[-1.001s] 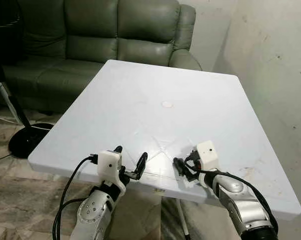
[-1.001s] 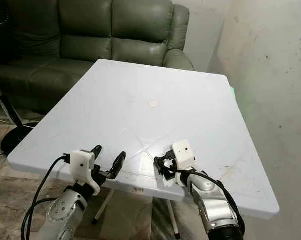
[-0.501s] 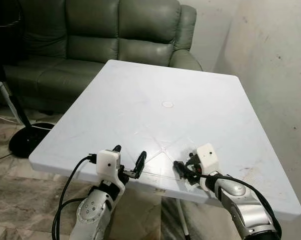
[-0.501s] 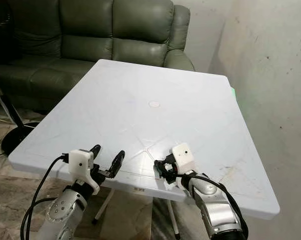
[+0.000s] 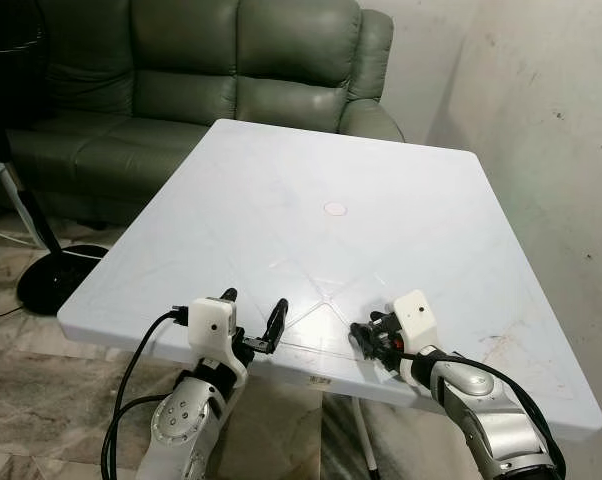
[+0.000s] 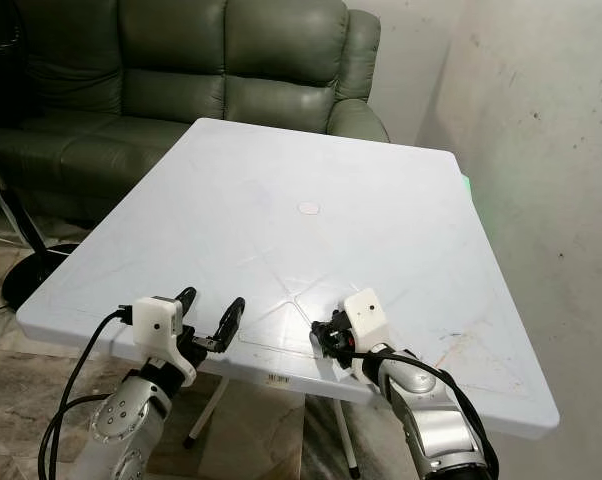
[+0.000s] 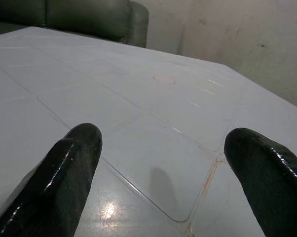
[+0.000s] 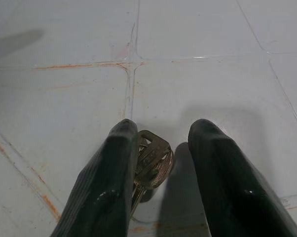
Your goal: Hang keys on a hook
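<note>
Keys: a brass-coloured bunch, lying between the fingers of my right claw, resting against the inner face of one finger, with a gap to the other. Whether the fingers are pressing on them I cannot tell. Position: low over the near edge of the white surface, just beside the crossing of its moulded seams.

Right claw, head view: fingers narrow, tips at the surface's near edge.

Left claw: spread wide, holding nothing, poised at the near edge of the surface, well apart from the right.

Surface: white plastic, folding type, with a small round disc at its centre.

Surroundings: green leather sofa behind the surface; stained wall on my right; a black stand base on the floor to my left.
</note>
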Controlling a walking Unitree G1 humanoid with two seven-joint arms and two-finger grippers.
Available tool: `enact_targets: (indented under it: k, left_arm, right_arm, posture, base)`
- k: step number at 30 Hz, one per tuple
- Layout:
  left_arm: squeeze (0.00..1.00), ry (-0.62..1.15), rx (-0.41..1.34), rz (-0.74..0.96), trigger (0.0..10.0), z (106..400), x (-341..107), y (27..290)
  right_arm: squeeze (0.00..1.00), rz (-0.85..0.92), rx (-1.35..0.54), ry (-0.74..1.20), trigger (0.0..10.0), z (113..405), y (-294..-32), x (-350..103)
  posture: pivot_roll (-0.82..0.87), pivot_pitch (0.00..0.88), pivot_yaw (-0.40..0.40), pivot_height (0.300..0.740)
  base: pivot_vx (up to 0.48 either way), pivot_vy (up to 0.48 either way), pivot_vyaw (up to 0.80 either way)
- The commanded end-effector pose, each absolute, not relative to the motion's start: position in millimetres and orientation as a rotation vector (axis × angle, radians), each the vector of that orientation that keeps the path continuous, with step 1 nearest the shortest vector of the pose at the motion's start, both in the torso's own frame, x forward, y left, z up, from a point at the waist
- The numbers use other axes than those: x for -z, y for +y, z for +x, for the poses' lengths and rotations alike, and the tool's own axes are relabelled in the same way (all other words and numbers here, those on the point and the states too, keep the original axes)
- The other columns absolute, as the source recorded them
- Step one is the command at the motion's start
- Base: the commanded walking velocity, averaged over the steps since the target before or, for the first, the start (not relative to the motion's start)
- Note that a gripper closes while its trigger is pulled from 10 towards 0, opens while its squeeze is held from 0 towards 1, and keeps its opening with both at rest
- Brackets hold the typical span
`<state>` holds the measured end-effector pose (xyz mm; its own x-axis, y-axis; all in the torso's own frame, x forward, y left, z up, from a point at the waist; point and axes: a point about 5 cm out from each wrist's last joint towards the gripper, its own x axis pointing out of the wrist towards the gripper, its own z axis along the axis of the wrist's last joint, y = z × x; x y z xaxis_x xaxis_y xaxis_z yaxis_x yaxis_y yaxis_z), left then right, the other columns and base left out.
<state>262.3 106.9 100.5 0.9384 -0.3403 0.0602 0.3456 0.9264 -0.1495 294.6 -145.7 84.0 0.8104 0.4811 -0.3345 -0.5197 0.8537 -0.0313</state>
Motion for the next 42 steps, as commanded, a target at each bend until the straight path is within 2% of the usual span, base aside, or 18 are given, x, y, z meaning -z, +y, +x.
enact_targets:
  k: [1, 27, 36, 42]
  left_arm:
    - [0.00, -0.048, 0.351, -0.163, 10.0, 265, -106, 105]
    - [0.00, -0.056, 0.333, -0.169, 10.0, 268, -107, 106]
    - [0.00, -0.058, 0.331, -0.169, 10.0, 270, -108, 106]
    - [0.00, -0.065, 0.324, -0.181, 10.0, 274, -111, 108]
  right_arm:
    - [0.00, -0.142, -0.507, 0.348, 0.0, 295, -153, -81]
    - [0.00, -0.116, -0.469, 0.295, 0.0, 303, -156, -91]
    - [0.00, 0.006, -0.438, 0.180, 0.0, 314, -157, -110]
    - [0.00, 0.115, -0.348, -0.005, 0.0, 325, -163, -134]
  posture:
    - [0.03, 0.039, -0.088, 0.740]
    - [0.03, 0.030, -0.091, 0.740]
    - [0.03, 0.013, -0.090, 0.740]
    - [0.04, 0.009, -0.090, 0.740]
  base:
    - [0.000, 0.000, 0.00]
    - [0.000, 0.000, 0.00]
    - [0.000, 0.000, 0.00]
    - [0.000, 0.000, 0.00]
